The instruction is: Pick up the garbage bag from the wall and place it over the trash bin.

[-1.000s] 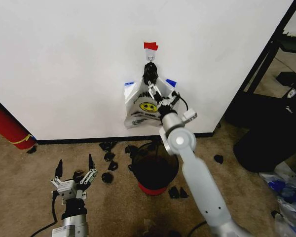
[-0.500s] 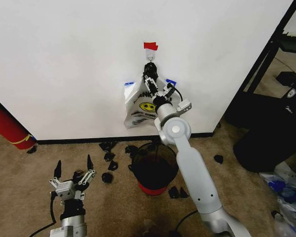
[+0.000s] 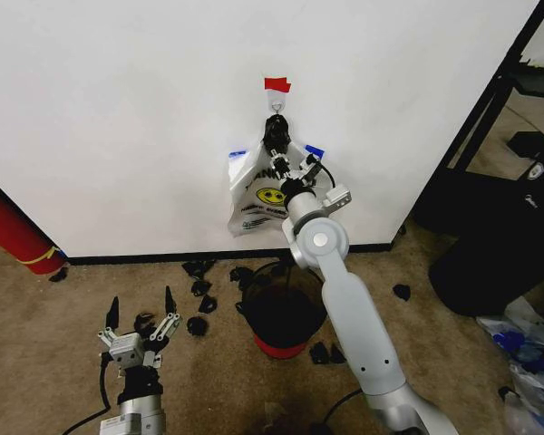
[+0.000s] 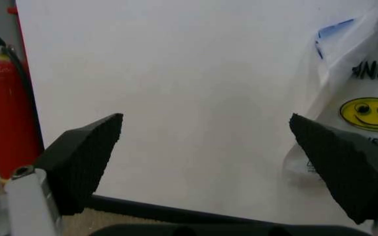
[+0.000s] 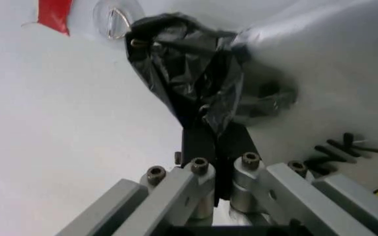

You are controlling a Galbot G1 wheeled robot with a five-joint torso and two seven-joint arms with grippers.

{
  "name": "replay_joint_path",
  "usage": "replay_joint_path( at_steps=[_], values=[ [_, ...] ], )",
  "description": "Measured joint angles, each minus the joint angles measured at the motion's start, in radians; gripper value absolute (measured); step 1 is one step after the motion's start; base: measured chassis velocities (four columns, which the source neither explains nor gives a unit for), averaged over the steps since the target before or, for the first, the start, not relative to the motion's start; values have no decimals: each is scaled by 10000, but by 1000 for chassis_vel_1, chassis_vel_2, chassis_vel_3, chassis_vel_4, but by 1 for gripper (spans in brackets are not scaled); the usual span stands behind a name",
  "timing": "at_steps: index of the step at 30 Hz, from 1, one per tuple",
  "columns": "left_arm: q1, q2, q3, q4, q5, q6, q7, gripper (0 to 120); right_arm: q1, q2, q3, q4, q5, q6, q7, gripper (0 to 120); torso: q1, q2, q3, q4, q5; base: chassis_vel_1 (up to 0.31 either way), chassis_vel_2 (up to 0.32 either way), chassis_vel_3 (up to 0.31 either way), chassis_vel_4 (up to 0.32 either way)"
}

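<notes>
From where the head camera looks, the right gripper (image 3: 274, 138) is up at the wall (image 3: 118, 109), pinched on the dark bunched top of the garbage bag (image 3: 258, 195) just under the hook (image 3: 276, 106) and red tape (image 3: 276, 84). The bag hangs flat on the wall, right above the trash bin (image 3: 283, 317). Worry: thin plastic could tear or stay snagged on the hook if pulled straight out. Black scraps (image 3: 199, 288) litter the carpet near the baseboard, and the bin sits right under the arm

Left wrist: the left gripper (image 4: 208, 162) is spread wide, parked low, facing wall, bag and a fire extinguisher (image 4: 5, 113)

Right wrist: fingers (image 5: 202, 142) clamped tight together on that dark wad, hook ring touching it
</notes>
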Motion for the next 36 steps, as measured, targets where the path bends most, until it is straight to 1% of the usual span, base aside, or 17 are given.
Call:
replay_joint_path(
  at_steps=[5,11,16,17,23,27,29,36],
  values=[
    [2,18,-15,12,-15,-13,-17,100,-194,-6,33,157,-45,6,23,0,0,0,0,0,0,0,0,0,0],
    [41,22,14,77,-16,-77,-23,100,-778,-90,-43,766,-363,12,-13,0,0,0,0,2,0,0,0,0,0],
    [-4,50,63,111,-21,-94,-34,100,-1833,-455,-43,1792,-711,-6,-106,0,0,-1,0,-1,1,0,0,0,0],
    [-4,50,63,111,-21,-94,-34,100,-1833,-455,-43,1792,-711,-6,-106,0,0,-1,0,-1,1,0,0,0,0],
    [-17,117,157,118,-33,-112,-34,100,-3231,-988,-71,2987,-1127,36,-357,0,-1,-1,0,0,2,0,0,0,0],
    [-29,150,180,131,-47,-116,-35,100,-3608,-1044,-11,3326,-1213,40,-391,0,-1,-1,-1,1,1,0,0,0,0],
    [-45,235,259,138,-69,-129,-37,100,-4508,-1149,85,4019,-1703,66,-632,0,-1,-1,-1,0,1,0,0,0,0],
    [-57,353,295,150,-217,-154,-37,100,-5651,-1304,235,4812,-2522,165,-788,0,-1,-1,-1,1,1,0,0,0,0]
  ],
)
